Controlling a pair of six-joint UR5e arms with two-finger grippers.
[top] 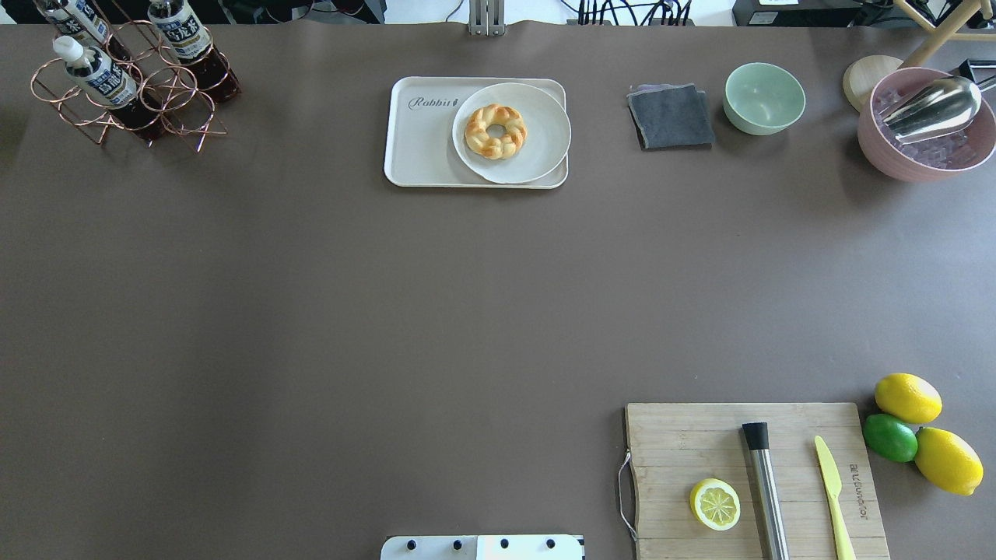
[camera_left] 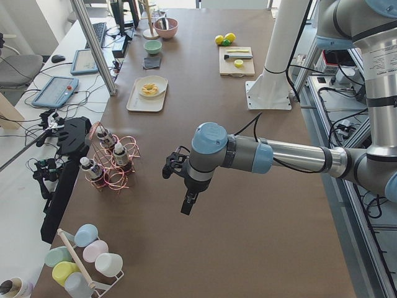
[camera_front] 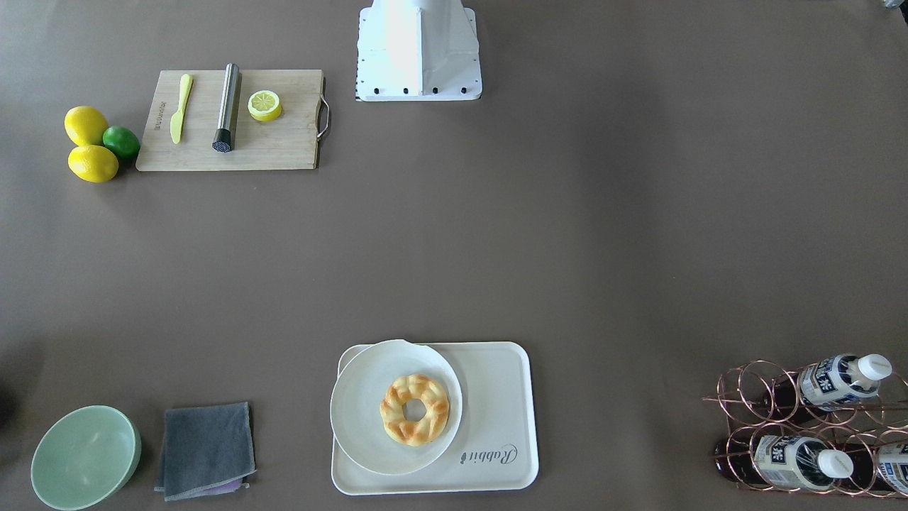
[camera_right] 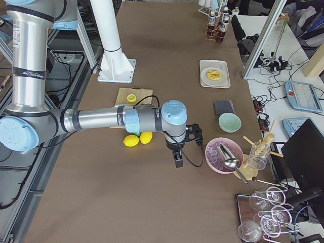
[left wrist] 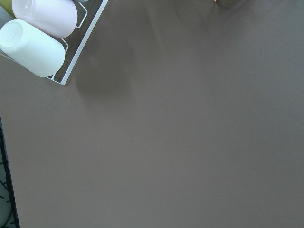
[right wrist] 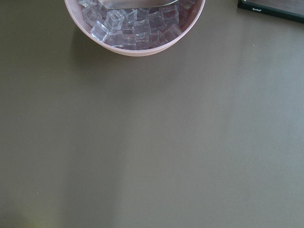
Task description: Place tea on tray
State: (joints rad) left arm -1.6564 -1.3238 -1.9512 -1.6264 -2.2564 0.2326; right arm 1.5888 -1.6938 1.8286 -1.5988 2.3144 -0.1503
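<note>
Brown matte tabletop; small clear plastic tea bottle with white cap (top: 95, 71) lies in copper wire rack (top: 167, 97) at 10 o'clock overhead, cream rectangular plastic tray (top: 420, 148) at 12. Likely light, stiff, slick, so grip mid-label. Cannot tell whether left gripper (camera_left: 187, 207) or right gripper (camera_right: 178, 161) is spread or pressed together

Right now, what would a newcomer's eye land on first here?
The golden braided pastry ring stands out, on a white plate on the cream tray at the table's far edge. Next come the copper wire rack of tea bottles in the far-left corner, and the lemons and lime beside the cutting board.
</note>
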